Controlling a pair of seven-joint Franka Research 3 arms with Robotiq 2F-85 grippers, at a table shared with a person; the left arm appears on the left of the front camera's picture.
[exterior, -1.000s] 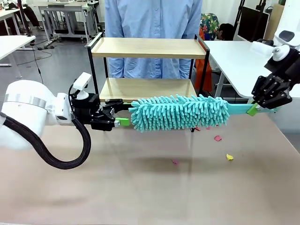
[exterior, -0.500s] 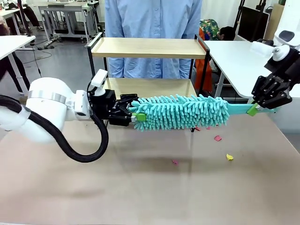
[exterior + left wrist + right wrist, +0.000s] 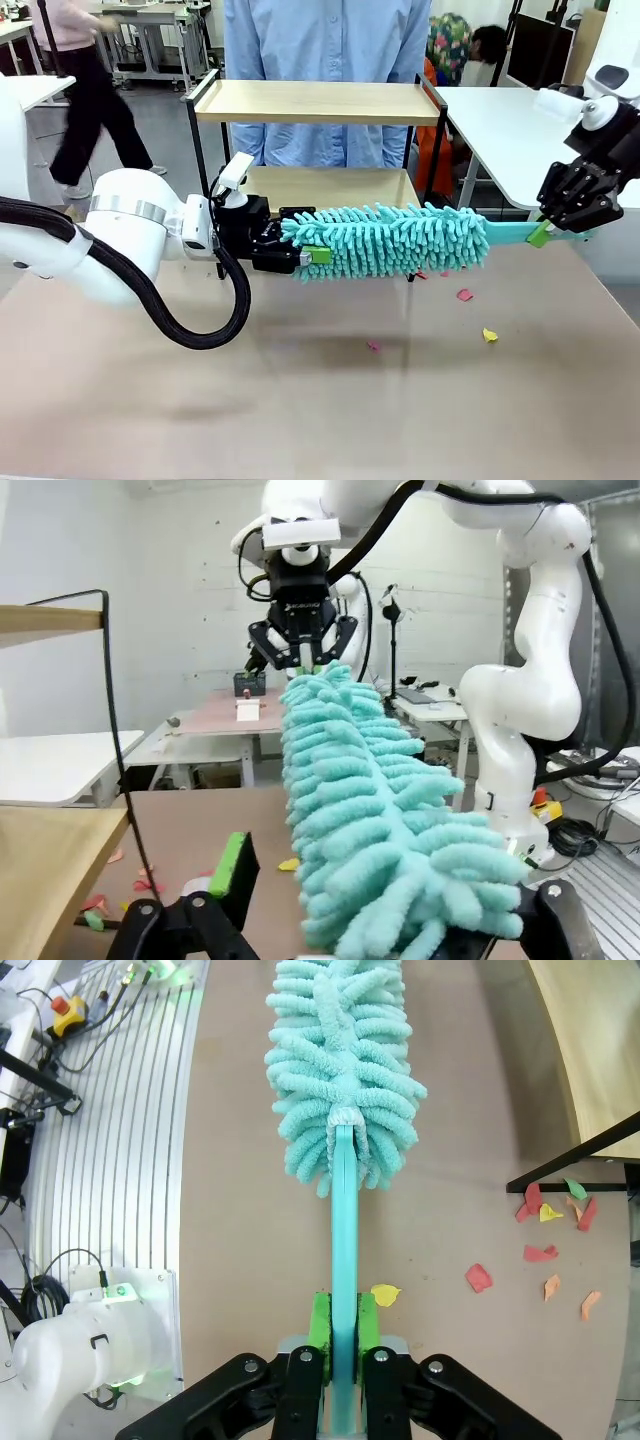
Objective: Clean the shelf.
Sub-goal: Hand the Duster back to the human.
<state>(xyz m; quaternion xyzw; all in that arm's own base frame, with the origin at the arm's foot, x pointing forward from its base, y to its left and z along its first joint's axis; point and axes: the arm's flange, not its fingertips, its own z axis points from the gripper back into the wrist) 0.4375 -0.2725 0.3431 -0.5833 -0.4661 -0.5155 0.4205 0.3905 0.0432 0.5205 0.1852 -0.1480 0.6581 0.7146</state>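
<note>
The left pincer (image 3: 312, 256) is extended level, spread wide around the tip of the fluffy teal microfibre duster (image 3: 385, 240). Behind it, the two-tier light-wood shelf (image 3: 315, 102) is stood on the counter (image 3: 300, 400). The duster's handle is clamped by the right pincer (image 3: 540, 235).

Paper scraps (image 3: 465, 295) on table (image 3: 300, 400); person (image 3: 325, 40) behind.

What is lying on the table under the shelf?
By the leg of the shelf, small paper scraps lie on the brown table, red, yellow and green. More of that floor area is hidden behind the teal duster in the front view.
</note>
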